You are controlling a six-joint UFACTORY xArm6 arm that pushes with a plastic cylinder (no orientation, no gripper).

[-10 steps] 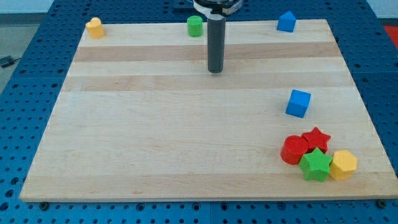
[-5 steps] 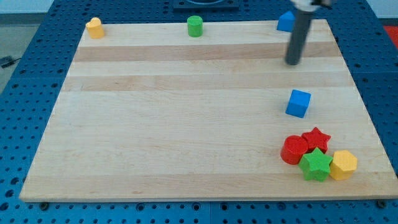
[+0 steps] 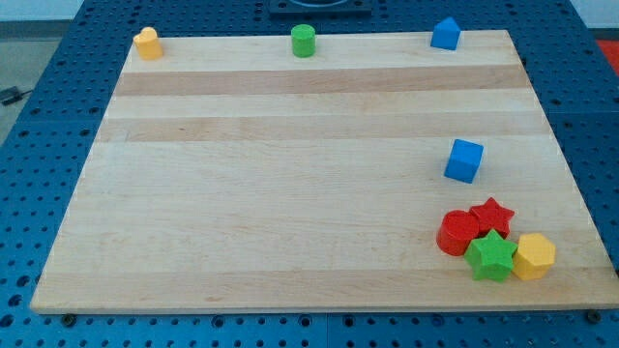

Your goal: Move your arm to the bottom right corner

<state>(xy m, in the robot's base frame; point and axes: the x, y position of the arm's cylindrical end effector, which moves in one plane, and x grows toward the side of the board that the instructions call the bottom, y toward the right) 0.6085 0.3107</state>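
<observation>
Tip out of view, so tool state and place among the blocks impossible to tell. Near right corner of table [image 3: 290,242]: red cylinder [image 3: 456,233], red star [image 3: 492,215], green star [image 3: 491,256], yellow hexagon [image 3: 534,256], clustered and touching. Blue cube [image 3: 464,160] just beyond.

- Pale wooden desk [image 3: 290,193] lies on a blue perforated base [image 3: 39,145].
- Along the view's top edge: yellow rounded block [image 3: 147,43], green cylinder [image 3: 304,41], blue pointed block [image 3: 445,34].
- Blue cube [image 3: 464,160] alone at the right.
- Bottom right, touching: red cylinder [image 3: 456,233], red star [image 3: 492,215], green star [image 3: 491,256], yellow hexagonal block [image 3: 534,256].
</observation>
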